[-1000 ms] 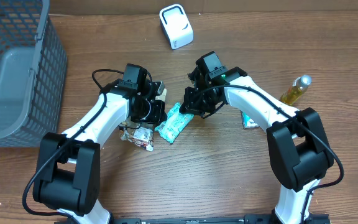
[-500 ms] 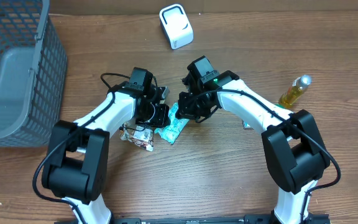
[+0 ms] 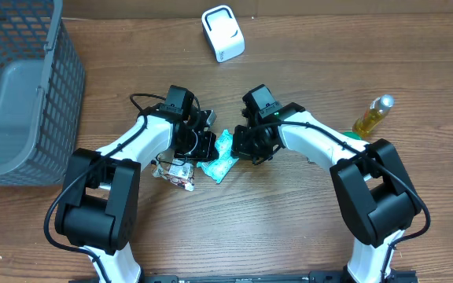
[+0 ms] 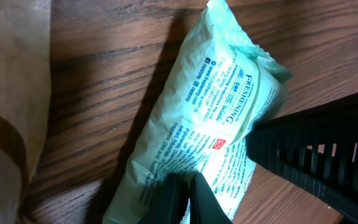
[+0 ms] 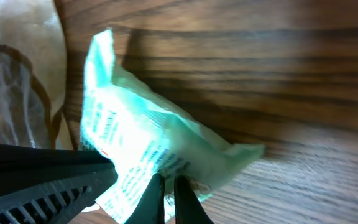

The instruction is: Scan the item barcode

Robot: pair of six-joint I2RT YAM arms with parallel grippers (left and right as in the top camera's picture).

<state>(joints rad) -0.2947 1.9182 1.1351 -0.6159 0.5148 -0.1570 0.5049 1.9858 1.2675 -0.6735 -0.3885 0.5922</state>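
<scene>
Pouch (image 4: 197, 124) is crinkly, pillowy plastic — table (image 4: 117, 37), grained wood.

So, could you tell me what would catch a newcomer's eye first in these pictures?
The mint-green packet in the middle, with the left gripper and the right gripper both shut, their tips over it from either side. After that, the grey mesh basket at the left, the white scanner at the top edge and the yellow bottle to the right.

Crinkled mint-green wipes pkt (image 3: 217, 163), print side up, lies diag. mid-scene; white scanner (image 3: 222, 33) upright, well apart.
</scene>
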